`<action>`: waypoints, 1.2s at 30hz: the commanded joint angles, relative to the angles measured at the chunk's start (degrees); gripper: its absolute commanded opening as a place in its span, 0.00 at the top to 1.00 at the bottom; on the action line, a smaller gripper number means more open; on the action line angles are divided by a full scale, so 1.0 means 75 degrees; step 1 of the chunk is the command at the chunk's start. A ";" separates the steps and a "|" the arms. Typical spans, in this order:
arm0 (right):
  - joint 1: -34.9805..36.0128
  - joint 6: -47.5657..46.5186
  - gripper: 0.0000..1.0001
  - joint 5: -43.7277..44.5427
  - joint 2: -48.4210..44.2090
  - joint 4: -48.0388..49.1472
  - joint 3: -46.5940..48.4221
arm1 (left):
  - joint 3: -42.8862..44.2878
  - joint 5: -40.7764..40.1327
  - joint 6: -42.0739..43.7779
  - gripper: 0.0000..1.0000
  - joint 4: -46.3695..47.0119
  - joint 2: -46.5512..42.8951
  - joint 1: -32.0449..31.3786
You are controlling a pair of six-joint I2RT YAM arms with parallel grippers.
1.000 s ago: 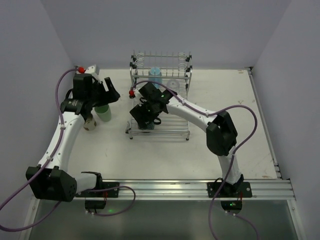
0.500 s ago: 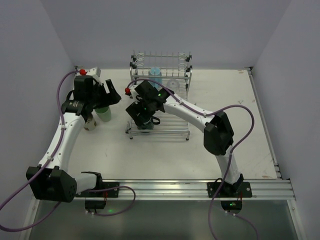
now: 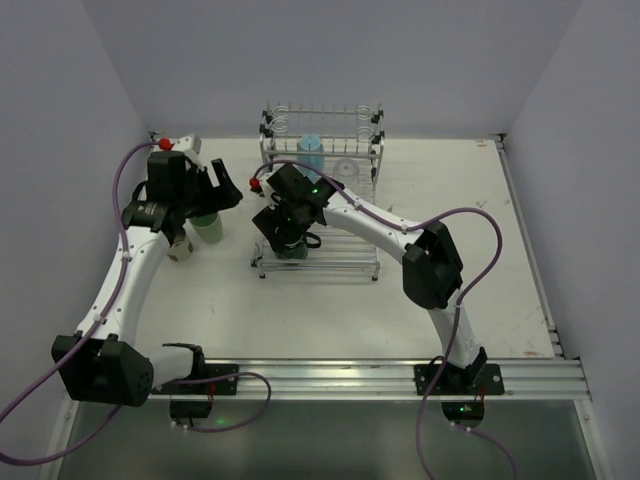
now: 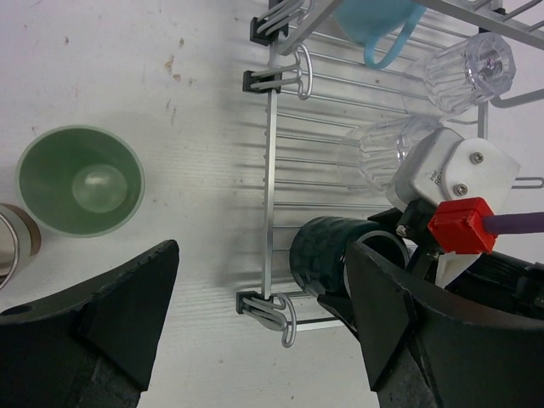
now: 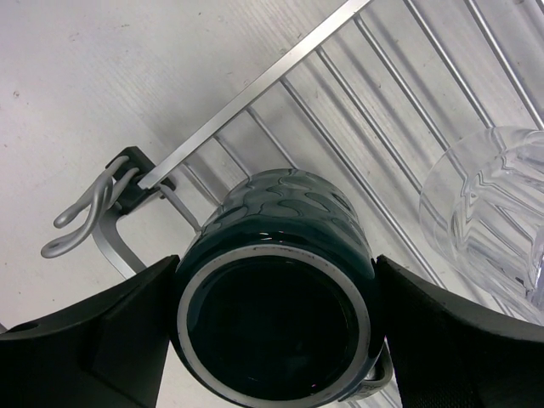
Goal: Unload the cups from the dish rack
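1. The dark teal mug (image 5: 272, 212) is gripped by the right claw (image 5: 274, 285). The claw's fingers (image 5: 93, 340) are pressed against opposite sides of the mug's wall, which bears a raised wavy pattern.
2. The mug is held tilted at the near-left corner of the dish rack (image 4: 270, 170). Whether it touches the slats cannot be told, and its handle is seen on its right side.
3. The left claw (image 4: 263, 255) is spread wide with nothing between its fingers. It is held above the tabletop (image 3: 450, 200), beside the rack's left rail.
4. A pale green cup (image 4: 81, 178) is seen upright on the tabletop, left of the rack. Just beside it, a beige cup (image 4: 10, 242) is cut off by the picture's edge.
5. A light blue cup (image 4: 370, 21) is seen at the back of the rack, its upper part cut off.
6. Two clear tumblers (image 4: 467, 72) are laid on the slats. The nearer one is partly covered by the right arm's white housing (image 4: 450, 170).
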 commanded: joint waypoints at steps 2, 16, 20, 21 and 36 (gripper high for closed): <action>0.0033 0.0219 1.00 0.0369 -0.0327 -0.0077 0.0080 | 0.0169 0.0236 0.0213 0.17 0.0014 -0.0385 -0.0034; -0.0247 0.1145 1.00 -0.0006 -0.2764 0.0954 -0.0927 | 0.0369 0.2005 -0.0138 0.12 0.0211 -0.0608 -0.0023; -0.0447 0.1344 1.00 -0.0112 -0.3233 0.1223 -0.1348 | 0.0158 0.2767 -0.0314 0.12 0.0574 -0.0550 -0.0023; -0.0528 0.1380 1.00 -0.0158 -0.3478 0.1375 -0.1570 | 0.0042 0.2838 -0.0349 0.12 0.0633 -0.0526 -0.0023; -0.2006 0.2025 1.00 -0.3357 -0.6222 0.3907 -0.4279 | -0.3146 0.7889 -0.6342 0.12 0.8166 -0.0327 0.0400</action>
